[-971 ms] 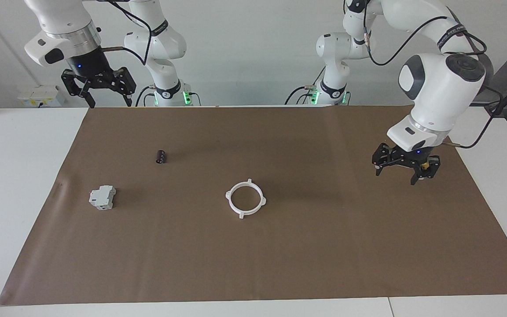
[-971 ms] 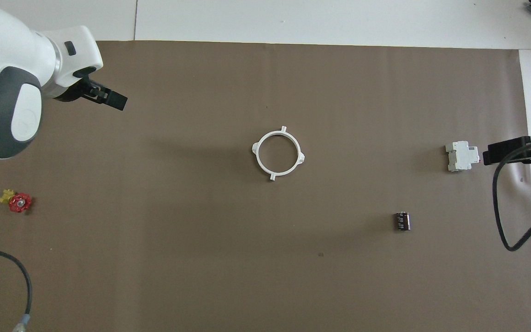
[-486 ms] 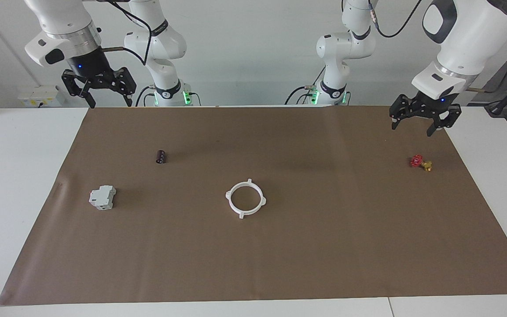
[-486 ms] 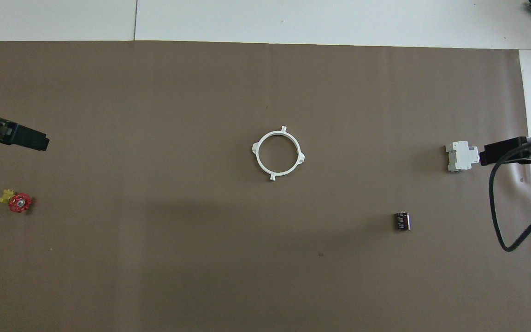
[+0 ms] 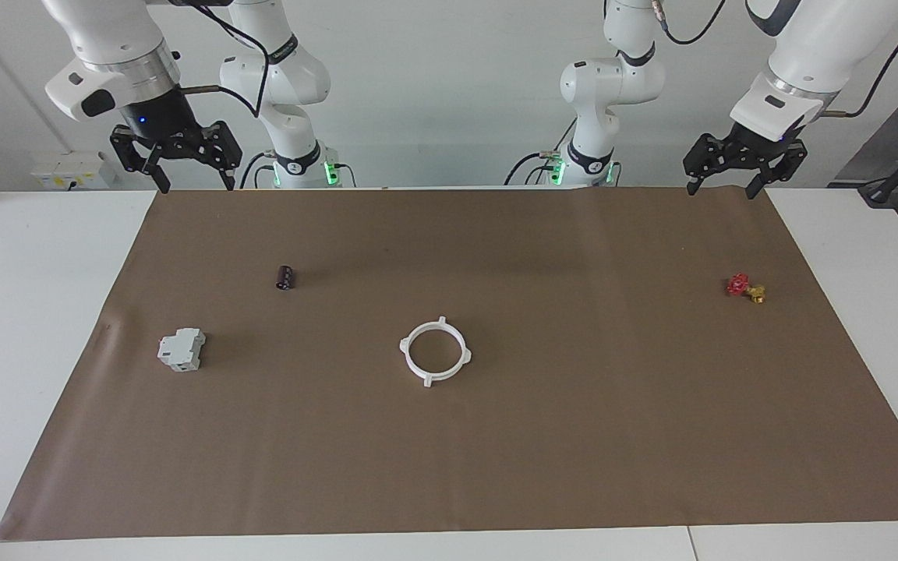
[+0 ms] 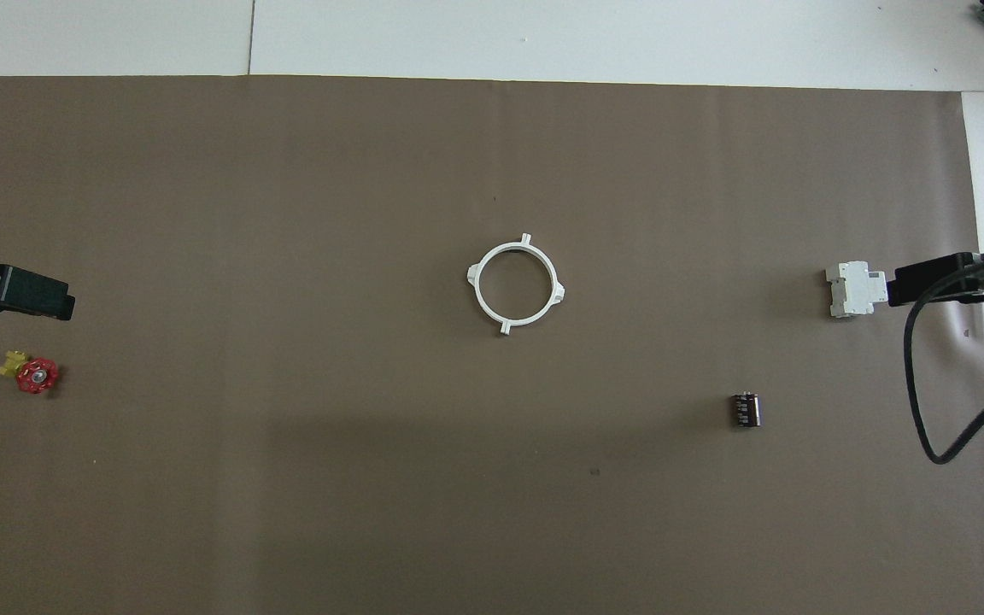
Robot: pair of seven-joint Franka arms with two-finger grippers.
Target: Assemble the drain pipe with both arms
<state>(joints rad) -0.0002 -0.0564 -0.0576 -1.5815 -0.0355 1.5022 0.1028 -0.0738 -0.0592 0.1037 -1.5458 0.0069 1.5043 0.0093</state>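
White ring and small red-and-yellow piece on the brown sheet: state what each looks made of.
White ring: likely plastic, matte, uniformly white, thin-walled with small moulded tabs.
Red-and-yellow piece: the red wheel looks like painted metal or plastic, the yellow body possibly brass; too small to settle.
Brown sheet: looks like paper, dull, with faint creases.

Drain pipe (image 5: pixel 434 351) sits mid-mat (image 5: pixel 496 467) on the bench (image 5: pixel 28 312), closed into one ring. Toward the right arm's end, the blocky box (image 5: pixel 182 349) lies beside it, the small cylinder (image 5: pixel 285 276) nearer the robots. The valve (image 5: pixel 745 287) lies well apart toward the left arm's end.
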